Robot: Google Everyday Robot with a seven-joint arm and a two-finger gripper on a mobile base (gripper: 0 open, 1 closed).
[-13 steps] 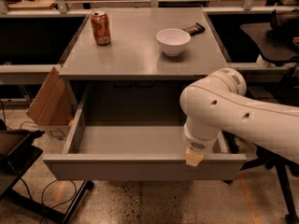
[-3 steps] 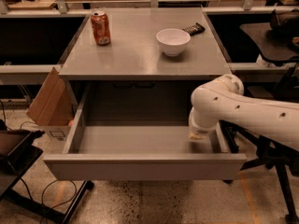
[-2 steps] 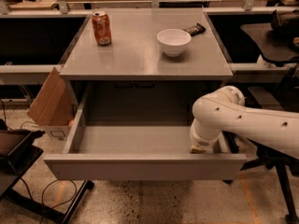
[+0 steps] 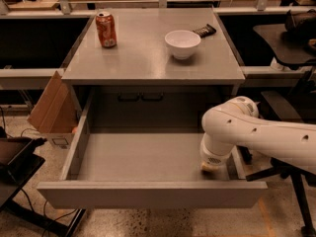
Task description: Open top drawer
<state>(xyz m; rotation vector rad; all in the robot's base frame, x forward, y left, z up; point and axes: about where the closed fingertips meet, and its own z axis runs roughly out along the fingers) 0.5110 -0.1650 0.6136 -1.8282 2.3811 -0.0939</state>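
The top drawer [image 4: 148,157] is a wide shallow grey box pulled far out of the cabinet toward me, its flat front panel [image 4: 148,195] nearest the camera and its inside bare. My white arm reaches in from the right. The gripper [image 4: 212,166] points down into the drawer's right front corner, close behind the front panel and next to the right wall. Most of the gripper is hidden by the arm's wrist.
On the grey cabinet top [image 4: 148,58] stand an orange soda can [image 4: 106,29], a white bowl [image 4: 182,43] and a dark snack bar [image 4: 204,30]. A cardboard box [image 4: 49,107] leans at the left. A black chair [image 4: 286,33] is at the right, a dark stand [image 4: 19,157] at the left.
The drawer stays pulled out. The arm has shifted: the gripper moved from over the front panel's right end to inside the drawer's right front corner, and the elbow dropped lower to the right.
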